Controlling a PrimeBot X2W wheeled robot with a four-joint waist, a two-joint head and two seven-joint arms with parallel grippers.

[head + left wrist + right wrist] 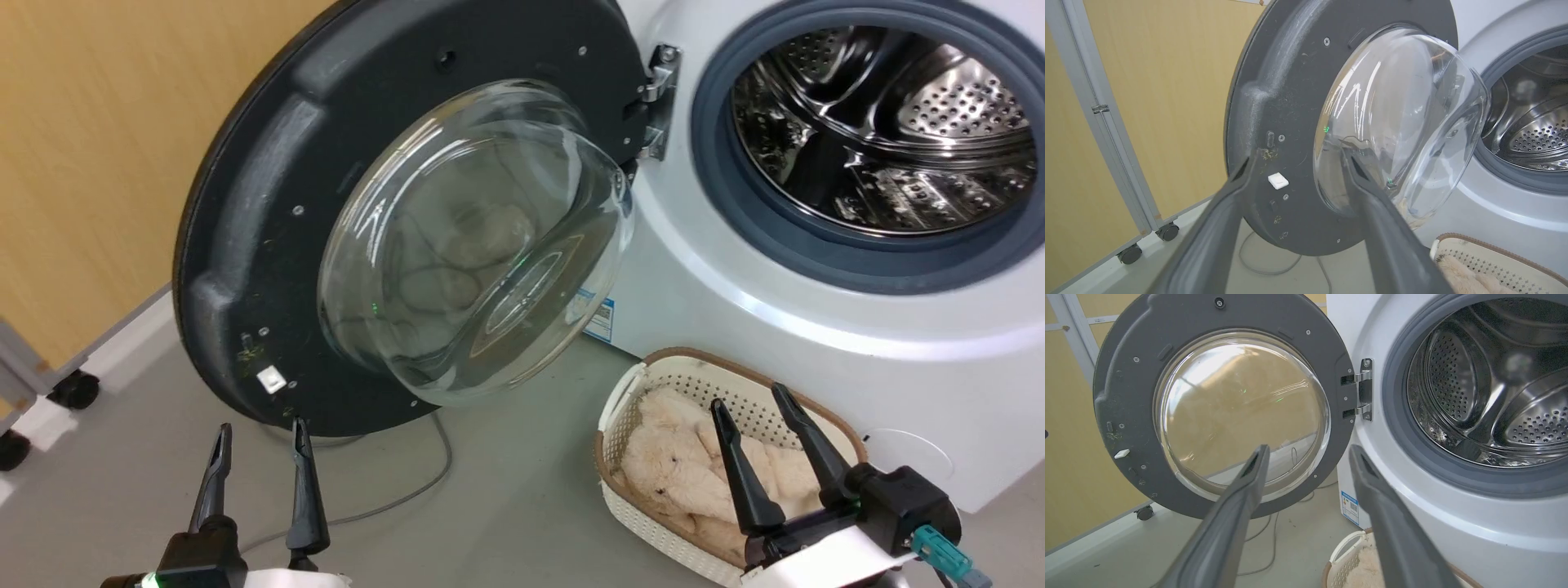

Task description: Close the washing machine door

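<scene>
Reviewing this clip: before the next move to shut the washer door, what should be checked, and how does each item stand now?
1. The washing machine door stands wide open on its hinge: ok.
2. The left hand is open and empty, at the door's lower rim: ok; contact: cannot tell.
3. The right hand is open over the laundry basket, away from the door: ok.
4. The drum opening has no laundry hanging out: ok.
5. Basket outside the door's swing: cannot tell.

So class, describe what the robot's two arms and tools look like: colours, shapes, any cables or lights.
The left tool and right tool each have two long, dark fingers tapering to points, set on a black block joined to a white wrist shell. A teal connector sticks out beside the right one; a green light glows at the left's base.
</scene>
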